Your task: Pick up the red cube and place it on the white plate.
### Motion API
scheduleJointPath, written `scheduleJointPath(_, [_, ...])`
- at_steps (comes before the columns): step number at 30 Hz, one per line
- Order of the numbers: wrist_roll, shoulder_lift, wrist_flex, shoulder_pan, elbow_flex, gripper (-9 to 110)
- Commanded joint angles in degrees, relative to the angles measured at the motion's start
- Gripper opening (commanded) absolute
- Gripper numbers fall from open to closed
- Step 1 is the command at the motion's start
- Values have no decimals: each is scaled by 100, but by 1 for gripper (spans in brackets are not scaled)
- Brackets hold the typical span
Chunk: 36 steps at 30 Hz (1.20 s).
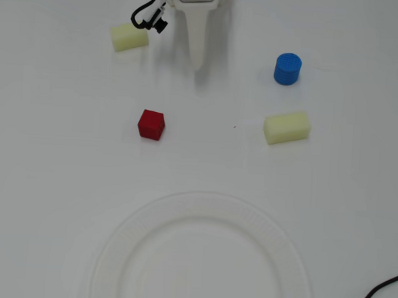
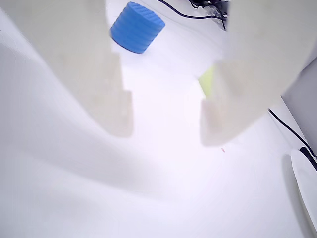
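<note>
The red cube [image 1: 151, 124] sits on the white table left of centre in the overhead view; it does not show in the wrist view. The white plate [image 1: 202, 212] lies at the bottom centre, empty, and a sliver of its rim [image 2: 308, 191] shows in the wrist view. My white gripper [image 1: 198, 59] hangs at the top centre, well up and to the right of the cube. In the wrist view the gripper [image 2: 166, 121] is open and empty, with bare table between its fingers [image 2: 116, 111].
A blue cylinder [image 1: 287, 69] [image 2: 137, 27] stands at the upper right. One pale yellow block [image 1: 287, 127] [image 2: 208, 82] lies below it, another [image 1: 129, 37] at the upper left beside the arm's black cables [image 1: 147, 14]. A black cable [image 1: 378, 295] crosses the bottom right corner.
</note>
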State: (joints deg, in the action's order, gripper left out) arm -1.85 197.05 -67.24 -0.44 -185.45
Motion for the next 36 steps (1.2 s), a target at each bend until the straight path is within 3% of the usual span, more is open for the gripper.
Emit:
scheduleJointPath(1, [18, 35, 149, 0, 220, 0])
scheduleJointPath(14, [79, -176, 316, 220, 800, 0])
scheduleJointPath(22, [-290, -4245, 545, 633, 4069, 0])
scheduleJointPath(26, [18, -5361, 835, 589, 5001, 9])
scheduleJointPath(32, [158, -7198, 853, 703, 6179, 32])
scheduleJointPath(36, [97, -7857, 949, 853, 6311, 34])
